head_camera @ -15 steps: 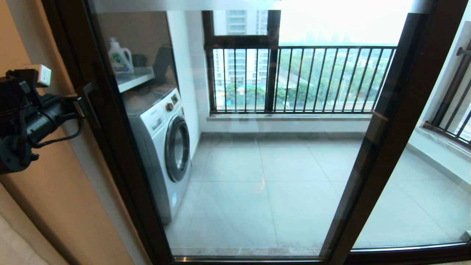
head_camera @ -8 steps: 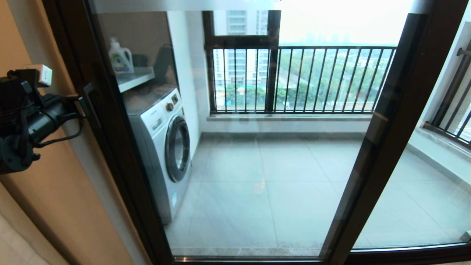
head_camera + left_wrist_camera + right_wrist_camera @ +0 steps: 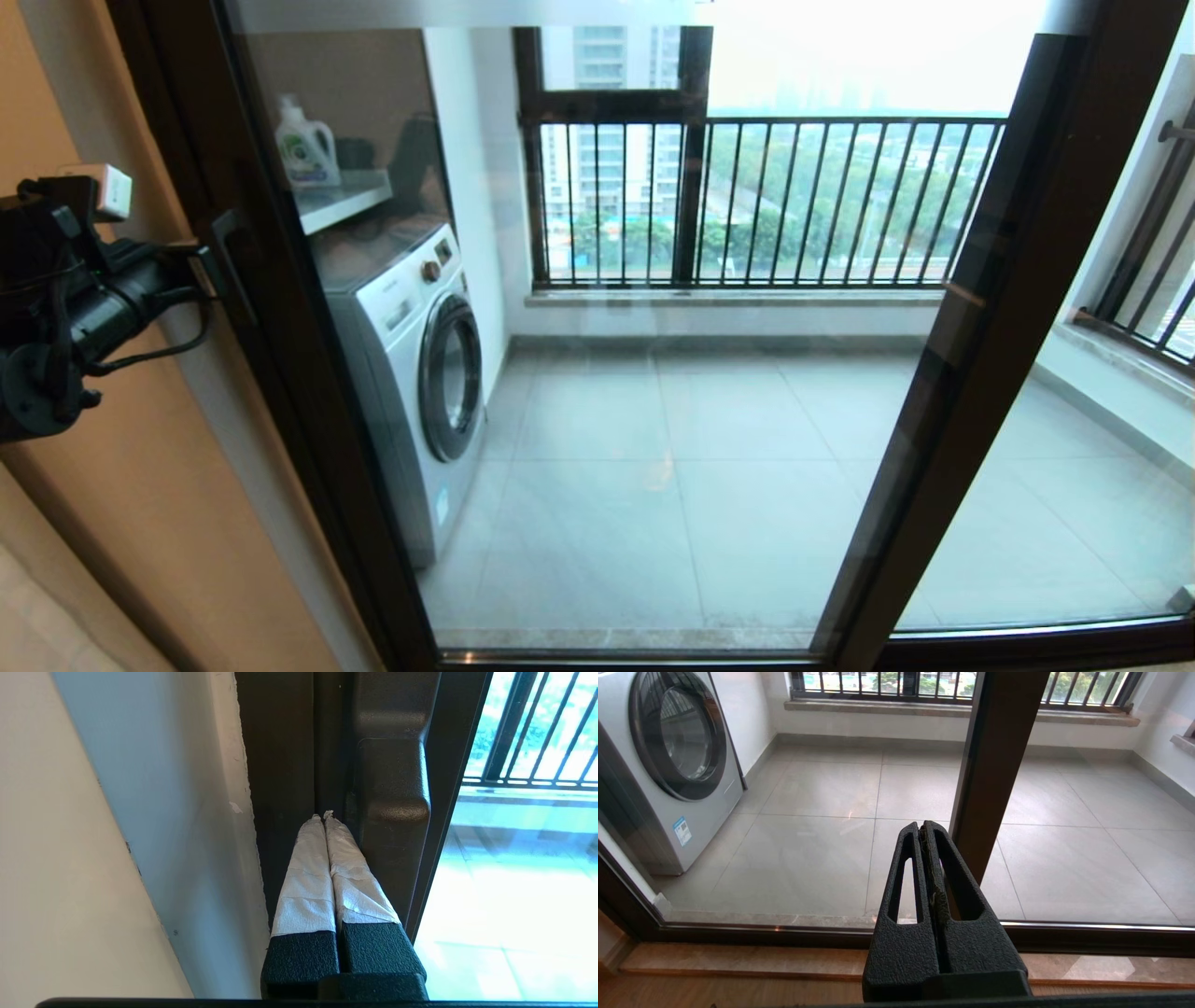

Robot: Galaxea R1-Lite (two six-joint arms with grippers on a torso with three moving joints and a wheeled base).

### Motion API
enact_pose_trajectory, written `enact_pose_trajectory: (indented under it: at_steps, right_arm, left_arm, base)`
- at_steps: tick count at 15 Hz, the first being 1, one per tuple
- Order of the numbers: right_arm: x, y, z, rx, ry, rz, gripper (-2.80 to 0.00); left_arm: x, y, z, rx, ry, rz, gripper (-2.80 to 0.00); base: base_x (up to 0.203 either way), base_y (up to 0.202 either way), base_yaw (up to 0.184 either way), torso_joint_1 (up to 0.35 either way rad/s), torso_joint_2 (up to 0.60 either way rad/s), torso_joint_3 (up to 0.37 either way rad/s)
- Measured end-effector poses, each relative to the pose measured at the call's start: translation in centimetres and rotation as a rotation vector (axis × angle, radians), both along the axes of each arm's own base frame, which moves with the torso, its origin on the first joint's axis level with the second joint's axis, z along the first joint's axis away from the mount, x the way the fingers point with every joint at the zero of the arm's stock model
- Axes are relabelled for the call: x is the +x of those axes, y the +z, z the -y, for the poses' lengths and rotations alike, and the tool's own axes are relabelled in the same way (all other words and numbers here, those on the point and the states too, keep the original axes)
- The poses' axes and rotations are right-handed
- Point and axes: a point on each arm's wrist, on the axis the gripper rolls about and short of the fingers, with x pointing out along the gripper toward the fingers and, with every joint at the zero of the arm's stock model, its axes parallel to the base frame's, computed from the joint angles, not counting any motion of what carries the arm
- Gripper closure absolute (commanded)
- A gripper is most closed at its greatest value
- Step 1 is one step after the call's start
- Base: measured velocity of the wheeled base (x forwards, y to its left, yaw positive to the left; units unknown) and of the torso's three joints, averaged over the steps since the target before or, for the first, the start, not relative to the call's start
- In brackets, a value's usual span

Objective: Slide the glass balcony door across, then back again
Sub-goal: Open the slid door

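The glass balcony door [image 3: 653,420] fills the head view, its left upright [image 3: 280,373] standing against the wall side. On that upright is its dark bar handle [image 3: 229,266], which looks like a chunky block [image 3: 395,779] in the left wrist view. My left gripper [image 3: 191,266] reaches in from the left at handle height. Its taped fingertips [image 3: 324,816] are shut together with nothing between them, tucked into the groove beside the handle. My right gripper [image 3: 923,826] is shut and empty, held low before the glass near a brown upright [image 3: 994,765]. It is outside the head view.
Behind the glass stand a washing machine [image 3: 411,373], a shelf with a detergent bottle [image 3: 306,145] and a railed window [image 3: 766,201]. A beige wall [image 3: 112,523] lies left of the door. The door track [image 3: 738,933] runs along the floor.
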Motion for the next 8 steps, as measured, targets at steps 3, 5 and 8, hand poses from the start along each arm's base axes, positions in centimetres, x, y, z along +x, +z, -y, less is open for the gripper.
enact_pose_trajectory:
  at_steps: [3, 5, 8]
  right_arm:
    - [0.0, 0.0, 0.0, 0.0, 0.0, 0.0, 0.0]
    - [0.0, 0.0, 0.0, 0.0, 0.0, 0.0, 0.0]
    - [0.0, 0.0, 0.0, 0.0, 0.0, 0.0, 0.0]
  left_arm:
    - [0.3, 0.1, 0.0, 0.009, -0.003, 0.003, 0.0]
    - [0.7, 0.7, -0.1, 0.024, -0.007, 0.022, 0.0]
    - [1.0, 1.3, -1.3, 0.034, 0.014, 0.048, 0.0]
  base:
    - [0.0, 0.0, 0.0, 0.0, 0.0, 0.0]
    - [0.0, 0.0, 0.0, 0.0, 0.0, 0.0]
    - [0.0, 0.0, 0.0, 0.0, 0.0, 0.0]
